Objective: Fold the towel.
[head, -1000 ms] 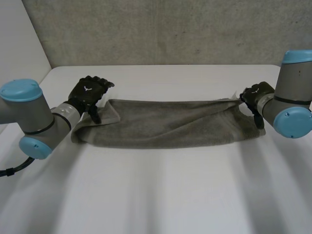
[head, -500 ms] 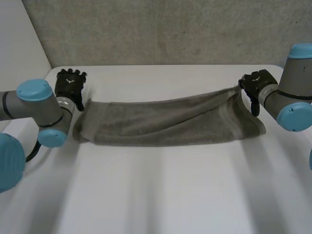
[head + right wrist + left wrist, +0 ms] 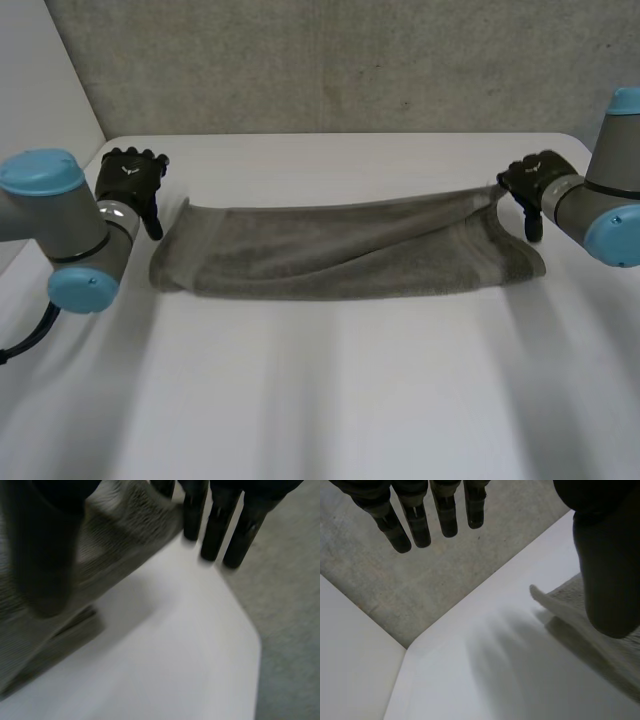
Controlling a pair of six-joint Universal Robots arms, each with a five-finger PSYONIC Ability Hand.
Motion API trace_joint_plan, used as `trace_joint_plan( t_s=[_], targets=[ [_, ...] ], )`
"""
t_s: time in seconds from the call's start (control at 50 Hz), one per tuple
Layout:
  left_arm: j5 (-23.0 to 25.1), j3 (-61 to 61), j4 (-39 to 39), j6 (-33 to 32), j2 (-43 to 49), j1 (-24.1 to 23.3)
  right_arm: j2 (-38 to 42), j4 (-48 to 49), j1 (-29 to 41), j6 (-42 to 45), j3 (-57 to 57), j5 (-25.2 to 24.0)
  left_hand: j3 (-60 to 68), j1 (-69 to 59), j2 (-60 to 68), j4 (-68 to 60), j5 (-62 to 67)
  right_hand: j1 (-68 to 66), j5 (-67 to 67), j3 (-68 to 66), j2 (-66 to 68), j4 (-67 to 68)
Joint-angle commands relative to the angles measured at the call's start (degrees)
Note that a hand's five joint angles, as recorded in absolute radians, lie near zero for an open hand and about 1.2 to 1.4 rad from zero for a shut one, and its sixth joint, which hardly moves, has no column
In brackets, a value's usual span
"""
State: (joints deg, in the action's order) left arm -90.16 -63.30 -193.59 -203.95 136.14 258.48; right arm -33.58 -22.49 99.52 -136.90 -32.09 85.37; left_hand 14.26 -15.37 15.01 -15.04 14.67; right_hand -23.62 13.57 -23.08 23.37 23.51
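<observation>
Back goes the left hand (image 3: 132, 182): a second ago it sat on the left end of the towel (image 3: 340, 255), and now it hangs clear of the cloth, out by the far left corner of the worktop (image 3: 320, 400). Over on the other side, the right hand (image 3: 530, 185) has raised its corner a touch and drifted toward the far edge.

Nearest the robot is bare white worktop. Beyond it lies the grey towel, already doubled lengthwise by the look of it, its long axis running parallel to the near edge. Its left end rests flat and free. Its far right corner is lifted off the surface and pulled taut.

Farther back are the hands. The left hand's fingers (image 3: 420, 525) are straight and spread, its thumb (image 3: 607, 570) held apart, and it holds nothing. The towel's left corner lies just beside that thumb, on the side toward the worktop's middle. The right hand's thumb (image 3: 40, 555) presses on the cloth with the fingers (image 3: 215, 530) behind it, pinching the raised corner.

The end-to-end fold looks like the right hand's job. It has the grip, and the free left end lies straight down the towel's length from it, toward the left edge.
</observation>
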Motion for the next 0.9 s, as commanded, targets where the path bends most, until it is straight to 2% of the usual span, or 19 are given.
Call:
trace_joint_plan(
  t_s=[0.02, 0.12, 0.24, 0.32, 0.34, 0.38, 0.46, 0.66, 0.68, 0.7, 0.72, 0.74, 0.76, 0.78, 0.8, 0.9],
  targets=[
    [1.74, -9.91, -0.3, 0.13, -8.0, 0.45, 4.83, 4.39, 0.32, -0.38, 8.17, -0.21, -2.69, 3.81, -3.45, 3.48, -13.11, 13.62, -13.57, 13.08, -13.37, -13.51],
    [2.79, -15.09, -0.65, 0.04, -11.6, 0.62, 5.01, 3.68, 0.41, -2.14, 10.21, 0.06, -3.2, 4.31, -3.95, 3.99, -13.62, 13.62, -13.57, 13.08, -13.37, -13.51],
    [4.03, -16.77, -1.18, 0.04, -13.01, 1.85, 2.38, 4.03, -0.46, -12.48, 10.3, 0.5, -3.03, 4.15, -3.78, 3.82, -13.45, 13.62, -13.57, 13.08, -13.37, -13.51],
    [4.03, -16.86, -1.18, 0.04, -13.01, 2.03, 1.06, 3.34, -1.78, -19.18, 10.12, -1.08, -3.03, 4.14, -3.78, 3.82, -13.45, 13.62, -13.57, 13.08, -13.37, -13.51],
    [4.03, -16.94, -1.18, 0.04, -13.01, 2.03, 1.06, 3.33, -1.78, -19.19, 10.12, -1.08, -3.03, 4.14, -3.78, 3.82, -13.45, 13.62, -13.57, 13.08, -13.37, -13.51],
    [4.11, -16.95, -1.18, 0.04, -13.01, 1.94, 1.5, 1.67, -1.7, -18.15, 9.42, -4.23, -3.03, 4.14, -3.78, 3.82, -13.45, 13.62, -13.57, 13.08, -13.37, -13.51],
    [4.82, -17.47, -1.27, 0.04, -12.92, 1.77, 2.55, 0.0, -1.43, -15.78, 8.98, -5.82, -2.86, 3.98, -3.61, 3.65, -13.28, 13.62, -13.57, 13.08, -13.37, -13.51],
    [6.84, -19.58, -2.32, 0.04, -11.87, 0.98, 6.51, -1.24, -1.78, -11.9, 8.19, -3.99, -2.19, 3.3, -2.94, 2.98, -12.61, 13.62, -13.57, 13.08, -13.37, -13.51],
    [6.93, -19.67, -2.67, 0.04, -11.69, 0.98, 6.94, -1.85, -1.87, -11.72, 8.45, -3.64, -1.86, 2.97, -2.61, 2.64, -12.27, -1.21, 1.25, -1.74, 1.45, 1.32],
    [7.1, -19.76, -2.93, 0.04, -11.43, 0.98, 7.21, -2.55, -1.96, -11.9, 8.88, -3.37, -1.69, 2.8, -2.44, 2.47, -12.1, -23.25, 23.3, -23.79, 23.5, 23.36],
    [7.1, -19.76, -2.94, 0.04, -11.43, 0.98, 7.21, -2.56, -1.96, -11.9, 8.89, -3.37, -1.69, 2.8, -2.44, 2.47, -12.1, -23.47, 23.52, -24.01, 23.72, 23.58],
    [7.19, -19.76, -3.02, 0.04, -11.25, 0.98, 7.21, -2.56, -2.22, -11.98, 9.06, -3.11, -1.69, 2.8, -2.44, 2.47, -12.1, -15.81, 15.86, -16.35, 16.06, 15.92],
    [7.19, -19.76, -3.02, 0.04, -11.25, 0.98, 7.21, -2.56, -2.22, -11.98, 9.07, -3.11, -1.69, 2.8, -2.44, 2.47, -12.1, -15.74, 15.78, -16.27, 15.98, 15.85],
    [7.19, -19.76, -2.94, 0.04, -11.16, 0.98, 7.21, -2.74, -2.31, -11.9, 9.15, -2.93, -1.69, 2.8, -2.44, 2.47, -12.1, 9.83, -9.79, 9.29, -9.59, -9.72],
    [7.19, -19.76, -2.94, 0.04, -11.16, 0.98, 7.21, -2.82, -2.31, -11.9, 9.33, -2.84, -1.52, 2.63, -2.27, 2.31, -11.94, 13.62, -13.57, 13.08, -13.37, -13.51],
    [7.19, -19.76, -3.02, 0.04, -10.73, 0.89, 6.95, -4.22, -2.31, -11.9, 9.42, -2.58, -1.01, 2.13, -1.77, 1.8, -11.43, 13.62, -13.57, 13.08, -13.37, -13.51]
  ],
)
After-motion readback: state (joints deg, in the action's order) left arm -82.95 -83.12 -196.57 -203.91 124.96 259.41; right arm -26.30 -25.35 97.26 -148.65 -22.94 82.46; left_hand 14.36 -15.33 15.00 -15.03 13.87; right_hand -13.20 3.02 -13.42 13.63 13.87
